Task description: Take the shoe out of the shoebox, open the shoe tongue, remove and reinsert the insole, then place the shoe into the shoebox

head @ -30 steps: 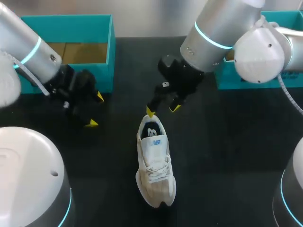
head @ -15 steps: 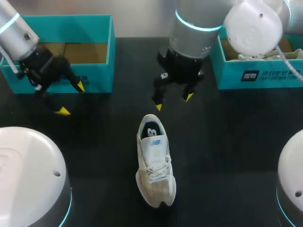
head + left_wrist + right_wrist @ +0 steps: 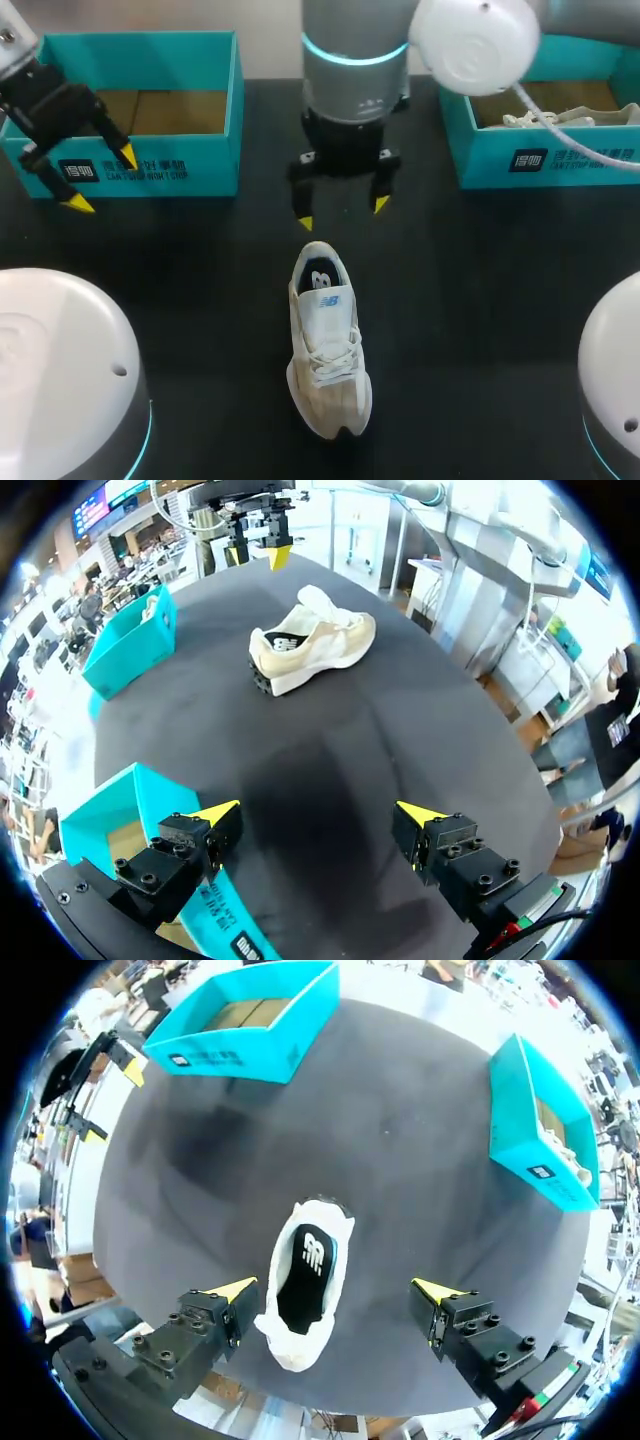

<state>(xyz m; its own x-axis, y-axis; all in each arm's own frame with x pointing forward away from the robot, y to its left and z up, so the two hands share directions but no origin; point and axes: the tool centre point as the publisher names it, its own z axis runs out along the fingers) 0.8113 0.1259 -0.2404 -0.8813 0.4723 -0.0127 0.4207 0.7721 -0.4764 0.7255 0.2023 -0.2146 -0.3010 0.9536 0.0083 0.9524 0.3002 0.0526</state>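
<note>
Both had pulled back, jaws spread and empty: the right gripper (image 3: pixel 342 213) hovered just beyond the heel of the shoe (image 3: pixel 327 340), the left gripper (image 3: pixel 103 180) beside the shoebox (image 3: pixel 205 165). The shoe stood mid-table, insole seemingly reseated, so boxing it remained.

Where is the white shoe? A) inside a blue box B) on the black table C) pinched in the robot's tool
B: the shoe stands on the black table, and the right tool hangs open by its heel, not touching it.
</note>
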